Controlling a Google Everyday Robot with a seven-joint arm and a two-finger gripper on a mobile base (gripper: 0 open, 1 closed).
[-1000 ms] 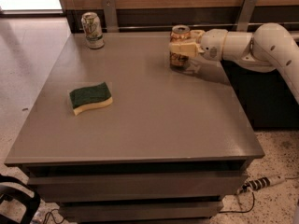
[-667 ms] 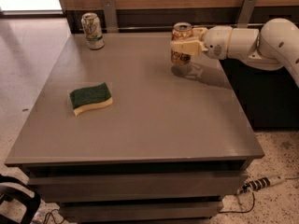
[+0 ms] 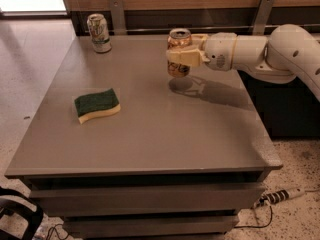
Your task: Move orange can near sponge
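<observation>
Tabletop (image 3: pixel 165 144), grey and wide, fills most of the frame, w/ a wood-panelled wall behind. White robot arm (image 3: pixel 280 51) reaches in from frame right, over the far-right part of the table. Its gripper (image 3: pixel 180 57) is clamped round the middle of the orange can (image 3: pixel 179 37), fingers snug vs. the can's sides. Can is upright and appears held just off the surface, w/ its shadow on the table directly below. Sponge (image 3: pixel 97 104), green side up, lies flat nr the table's left-centre, well apart from the held can. White-and-green can (image 3: pixel 99 32) stands upright at the far-left corner, well apart from both. Power strip (image 3: pixel 280 196) w/ cable lies on the speckled floor at lower right, beside the table's base.
</observation>
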